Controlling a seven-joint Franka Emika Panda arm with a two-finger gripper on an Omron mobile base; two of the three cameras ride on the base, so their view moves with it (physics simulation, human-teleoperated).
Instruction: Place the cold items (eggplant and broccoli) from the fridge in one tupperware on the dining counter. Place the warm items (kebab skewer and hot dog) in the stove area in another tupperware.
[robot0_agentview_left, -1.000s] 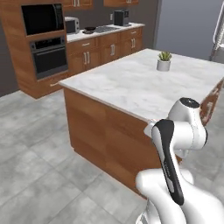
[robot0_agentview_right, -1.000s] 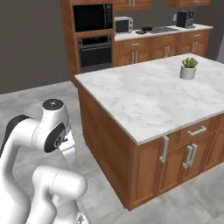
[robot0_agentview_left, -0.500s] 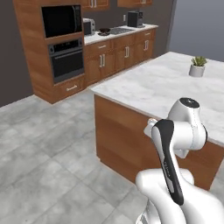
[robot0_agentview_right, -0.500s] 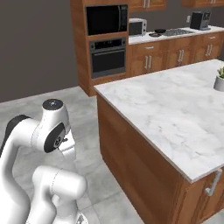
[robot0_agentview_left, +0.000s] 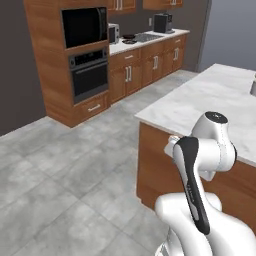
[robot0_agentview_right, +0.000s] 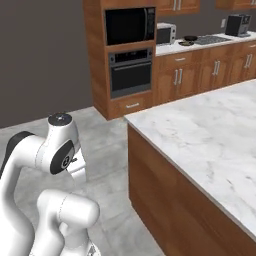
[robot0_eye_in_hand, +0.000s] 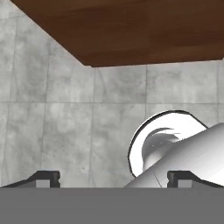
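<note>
Eggplant, broccoli, kebab skewer, hot dog and both tupperwares are nowhere we can make out, so we cannot place any of them; we judge the task is at the stage of driving to reach them. We carry nothing: in the hand view our gripper (robot0_eye_in_hand: 113, 177) looks straight down at the grey tile floor (robot0_eye_in_hand: 65, 127), its two dark fingertips (robot0_eye_in_hand: 43, 177) standing wide apart with only floor and part of our own white body showing between them. Our arm (robot0_agentview_left: 200, 165) is folded close above the base, right beside the corner of the marble-topped island (robot0_agentview_right: 210, 140), whose wooden side (robot0_eye_in_hand: 144, 30) shows at the top of the hand view. That closeness is the first risk we see: if the base turns or drives on while hugging the island, the elbow or the base could clip the corner or the cabinet panel. Across the floor stand the wall oven (robot0_agentview_left: 90, 75) with the microwave (robot0_agentview_left: 84, 26) above it, and further along the back counter a toaster (robot0_agentview_left: 113, 33), a cooktop (robot0_agentview_left: 147, 36) and a coffee machine (robot0_agentview_left: 162, 23). The second risk, in our judgement, is of sorting: warm items lie by the stove, cold ones in a fridge we cannot see here, so heading to the wrong station or mixing containers would spoil the result. Unfolding the arm too early near the cabinets could also strike a handle.
</note>
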